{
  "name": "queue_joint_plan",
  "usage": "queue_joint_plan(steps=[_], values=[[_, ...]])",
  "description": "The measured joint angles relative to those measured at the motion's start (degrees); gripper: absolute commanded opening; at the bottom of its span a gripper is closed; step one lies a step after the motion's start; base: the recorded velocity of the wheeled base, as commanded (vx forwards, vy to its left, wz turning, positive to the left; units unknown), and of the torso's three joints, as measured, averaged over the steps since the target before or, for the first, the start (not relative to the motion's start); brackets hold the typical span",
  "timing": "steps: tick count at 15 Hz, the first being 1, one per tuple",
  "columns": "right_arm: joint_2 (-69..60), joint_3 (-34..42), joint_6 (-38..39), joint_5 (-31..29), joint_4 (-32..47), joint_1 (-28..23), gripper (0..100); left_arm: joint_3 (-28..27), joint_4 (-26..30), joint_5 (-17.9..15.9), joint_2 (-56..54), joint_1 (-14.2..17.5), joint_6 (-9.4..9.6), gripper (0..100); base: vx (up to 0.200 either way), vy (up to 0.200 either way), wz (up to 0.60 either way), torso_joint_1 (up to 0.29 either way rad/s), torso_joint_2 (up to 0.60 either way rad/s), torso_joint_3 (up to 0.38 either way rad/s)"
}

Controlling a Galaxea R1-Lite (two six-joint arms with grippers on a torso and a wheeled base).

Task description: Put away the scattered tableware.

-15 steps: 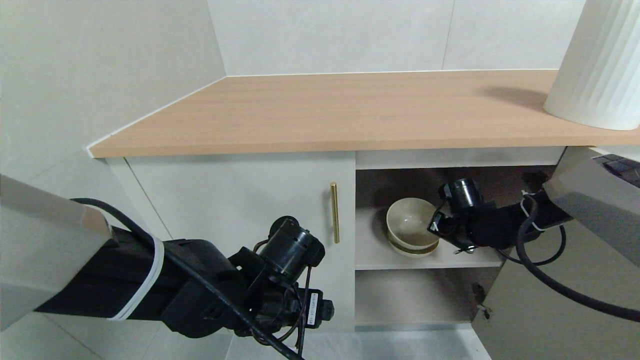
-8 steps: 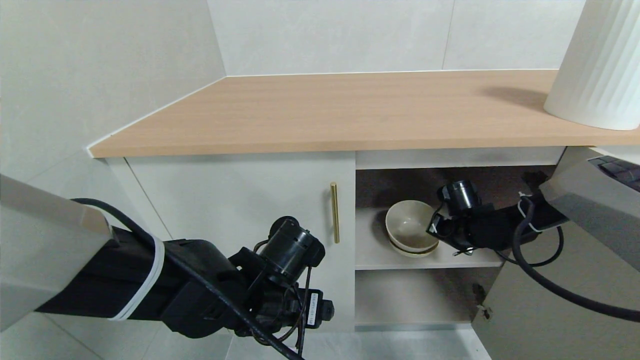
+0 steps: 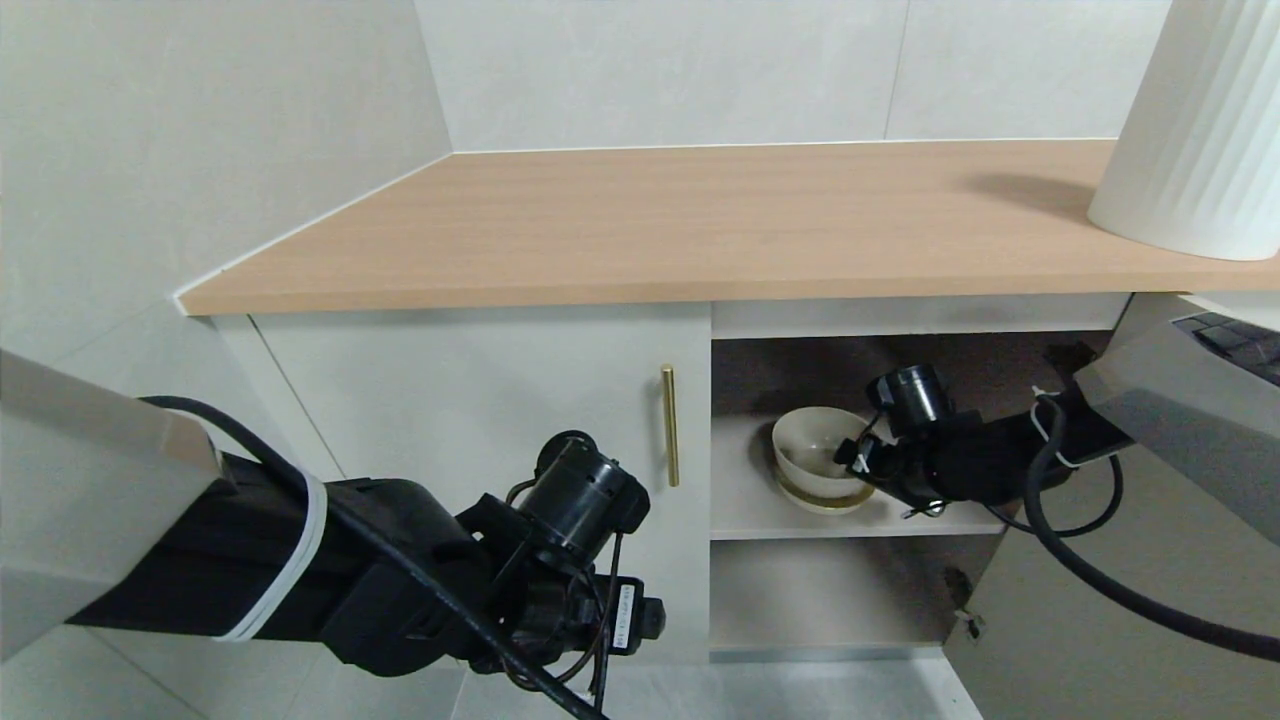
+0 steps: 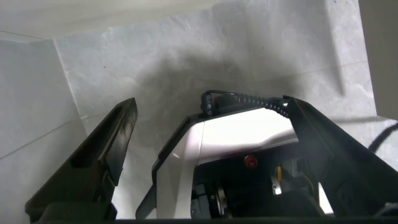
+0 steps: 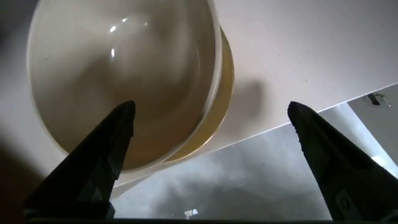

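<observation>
In the open cabinet (image 3: 480, 400), on the upper shelf (image 3: 742, 505), a beige bowl (image 3: 808, 452) is stacked on another dish (image 3: 812, 499) (yellow-rimmed). Its rim is framed by the right pincer (image 5: 211, 111), spread apart; the left pincer (image 4: 210, 104) is likewise parted.

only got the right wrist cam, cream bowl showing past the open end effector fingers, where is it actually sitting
observer: The bowl is on the upper shelf inside the cabinet under the counter.
operator: is the other door open too
observer: No, the left door is shut, with its brass handle right beside the opening.
operator: and the left arm
observer: It is low in front of that shut door; the left end effector is open and holds nothing.
</observation>
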Motion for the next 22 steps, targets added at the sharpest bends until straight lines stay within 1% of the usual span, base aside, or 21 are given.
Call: queue_joint_plan(steps=[2,3,5,7,9,11,13,15,17,18,21,22], values=[[-0.9,1.1,-0.7,1.2,1.5,0.1,100,0.0,0.1,0.8,-0.4,0.0,0.00,100,0.000,0.000,0.00,0.000,0.00,0.000],[-2.1,2.1,-1.9,3.0,3.4,0.3,100,0.1,0.4,1.5,-1.2,0.0,0.02,100,0.000,0.000,0.00,0.000,0.00,0.000],[-6.1,4.8,-5.6,7.0,7.6,0.8,100,0.3,1.5,2.2,-3.9,0.1,0.66,100,0.000,0.000,0.00,0.000,0.00,0.000],[-12.1,8.7,-11.1,9.4,11.4,1.7,100,0.9,2.7,2.5,-8.8,0.5,1.74,100,0.000,0.000,0.00,0.000,0.00,0.000],[-20.0,13.3,-16.1,10.5,13.3,2.7,100,2.0,4.8,2.6,-15.1,0.8,2.30,100,0.000,0.000,0.00,0.000,0.00,0.000],[-27.7,16.7,-18.2,10.8,15.0,3.4,100,3.1,7.2,2.6,-20.8,0.9,2.46,100,0.000,0.000,0.00,0.000,0.00,0.000],[-35.1,19.3,-18.8,11.0,19.3,4.3,100,4.2,8.8,2.4,-25.9,1.3,2.66,100,0.000,0.000,0.00,0.000,0.00,0.000],[-41.6,22.2,-18.9,11.0,23.1,6.4,100,6.3,9.2,2.3,-30.2,2.3,3.83,100,0.000,0.000,0.00,0.000,0.00,0.000],[-45.6,24.4,-18.8,10.9,23.7,8.0,100,7.4,9.0,2.2,-32.3,2.7,4.35,100,0.000,0.000,0.00,0.000,0.00,0.000],[-46.9,25.5,-18.6,10.8,23.7,8.4,100,7.4,8.9,2.2,-32.6,2.8,4.92,100,0.000,0.000,0.00,0.000,0.00,0.000],[-48.6,26.6,-18.7,10.7,23.4,8.7,100,7.3,7.9,2.5,-31.5,2.8,5.85,100,0.000,0.000,0.00,0.000,0.00,0.000],[-48.8,26.6,-18.7,10.7,23.4,8.7,100,7.4,7.7,2.8,-30.5,2.8,5.85,100,-0.200,0.000,0.00,0.002,0.00,0.002]])
